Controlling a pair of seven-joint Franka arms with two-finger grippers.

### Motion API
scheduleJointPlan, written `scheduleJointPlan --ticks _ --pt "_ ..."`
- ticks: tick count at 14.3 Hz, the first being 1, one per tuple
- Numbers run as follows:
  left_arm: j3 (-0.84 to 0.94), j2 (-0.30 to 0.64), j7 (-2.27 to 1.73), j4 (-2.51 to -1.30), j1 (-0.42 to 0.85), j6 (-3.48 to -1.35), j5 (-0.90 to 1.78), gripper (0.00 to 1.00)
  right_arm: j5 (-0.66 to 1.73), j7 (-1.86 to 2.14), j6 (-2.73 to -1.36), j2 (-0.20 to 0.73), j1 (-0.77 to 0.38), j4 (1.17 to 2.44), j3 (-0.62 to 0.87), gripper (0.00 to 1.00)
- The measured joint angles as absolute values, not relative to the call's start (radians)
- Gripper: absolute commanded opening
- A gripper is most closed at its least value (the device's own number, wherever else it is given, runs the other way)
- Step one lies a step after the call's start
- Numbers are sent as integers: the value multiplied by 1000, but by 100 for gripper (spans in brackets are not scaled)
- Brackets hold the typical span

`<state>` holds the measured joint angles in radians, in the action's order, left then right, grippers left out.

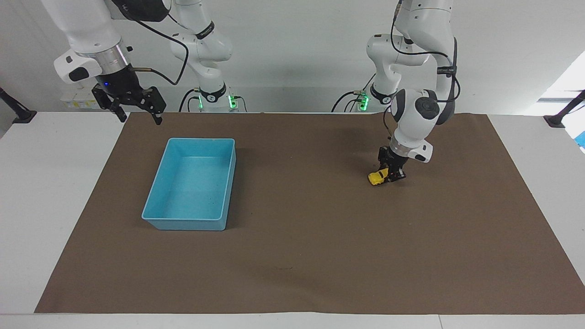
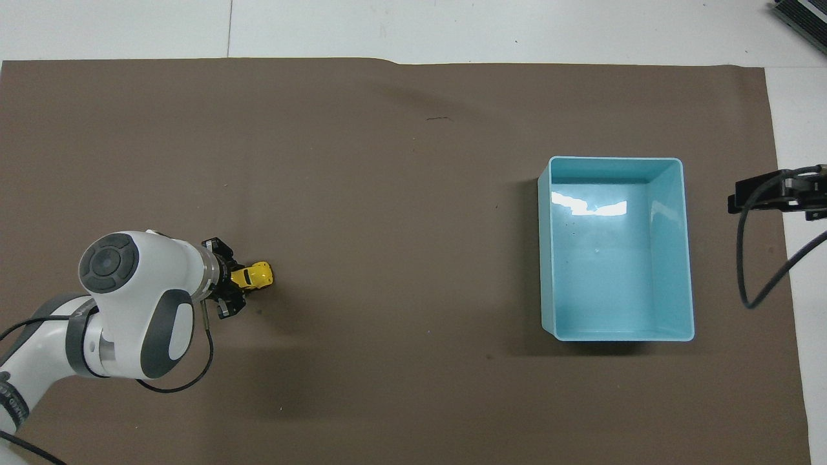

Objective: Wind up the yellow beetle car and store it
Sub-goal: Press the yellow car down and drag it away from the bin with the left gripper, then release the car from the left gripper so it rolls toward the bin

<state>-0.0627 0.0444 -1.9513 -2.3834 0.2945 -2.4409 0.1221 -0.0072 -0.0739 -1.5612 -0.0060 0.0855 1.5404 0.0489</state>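
Firmly pinched: toy at the brown mat's left-arm end

Low at centre-right of the facing view, the left gripper (image 1: pixel 388 176) is clamped on the yellow beetle car (image 1: pixel 378 177), its wheels at the brown mat (image 1: pixel 292 265) (contact hard to judge). Overhead, the wrist hides the car's rear. The right gripper (image 1: pixel 137 114) waits upper left, fingers apart, cut off overhead; the blue bin (image 1: pixel 151 201) sits below it.

No readable text, label, brand, number or sign is being shown on anything in either view. Small markings on the arm bands are too small to be read.
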Motion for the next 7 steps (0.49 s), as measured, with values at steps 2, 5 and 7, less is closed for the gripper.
scheduleJointPlan --ticks 2,5,7 --pt "-67 51 -1951 -2379 290 -2437 116 100 -7 -74 -1561 -6 86 1540 49 100" --pt "-79 92 -1937 -2297 252 -2328 101 100 -7 -74 -1561 -6 86 1540 49 100" --pt "-78 95 -1935 -2213 250 -2217 100 100 -7 -74 -1561 -6 86 1540 49 100"
